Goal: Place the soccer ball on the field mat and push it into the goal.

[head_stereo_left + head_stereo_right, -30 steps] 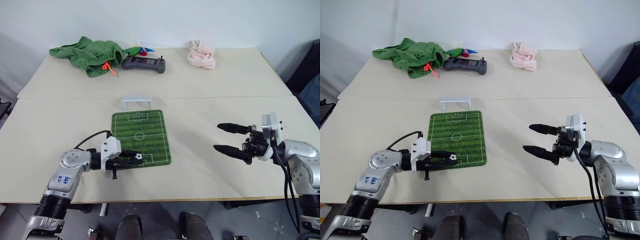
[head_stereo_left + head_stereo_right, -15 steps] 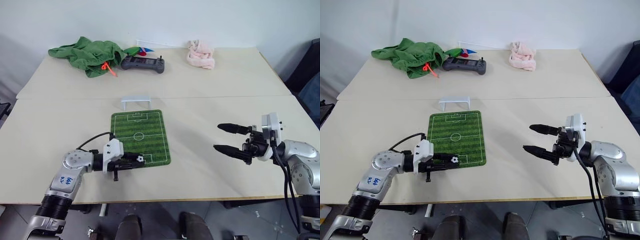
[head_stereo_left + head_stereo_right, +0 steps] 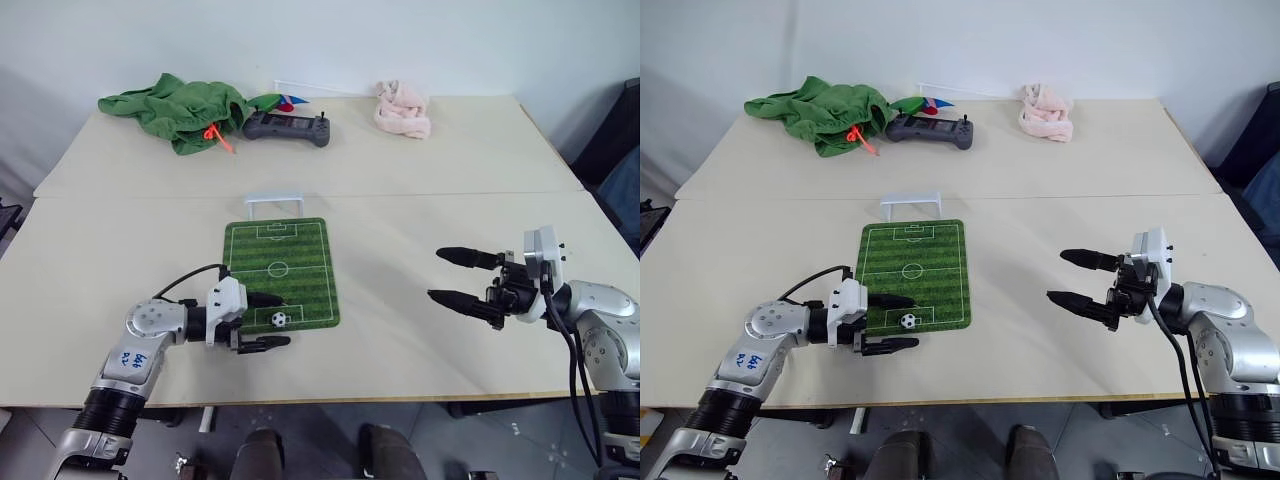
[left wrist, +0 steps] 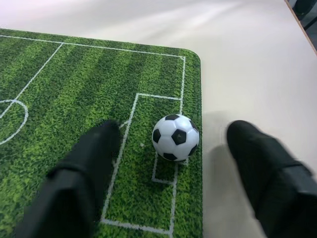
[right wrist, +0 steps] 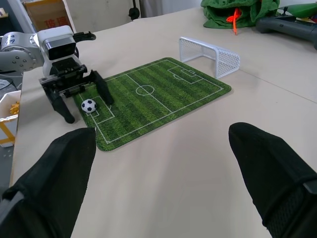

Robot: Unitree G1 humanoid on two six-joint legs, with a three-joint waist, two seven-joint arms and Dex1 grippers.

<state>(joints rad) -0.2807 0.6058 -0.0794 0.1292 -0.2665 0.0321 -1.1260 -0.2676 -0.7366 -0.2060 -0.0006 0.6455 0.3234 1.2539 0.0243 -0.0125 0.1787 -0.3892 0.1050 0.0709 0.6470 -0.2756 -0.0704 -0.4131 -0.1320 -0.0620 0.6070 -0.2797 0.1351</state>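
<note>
left end effector (image 3: pixel 262 321) is sitting low in the lower left of the frame with its two black fingers spread wide apart, and the soccer ball (image 3: pixel 279 319) is resting free between them, touching neither. one ball, and it is lying on the field mat (image 3: pixel 281 272), in the near penalty box by the mat's lower edge, so the placing part looks done. fingers flanking it like that are leaving the ball room to settle before a push, that is my read.

right end effector (image 3: pixel 464 277) is hovering at the right of the frame, fingers apart and holding nothing, well clear of the mat, likely just keeping out of the way.

one goal (image 3: pixel 275 203) is standing just beyond the mat's far edge, upper centre, mouth facing the pitch, so the ball is facing a run up the full length of the mat.

at the top of the worktop (image 3: pixel 450 160): one green cloth (image 3: pixel 180 108), one dark controller (image 3: pixel 288 127), one pink cloth (image 3: pixel 403 109).
</note>
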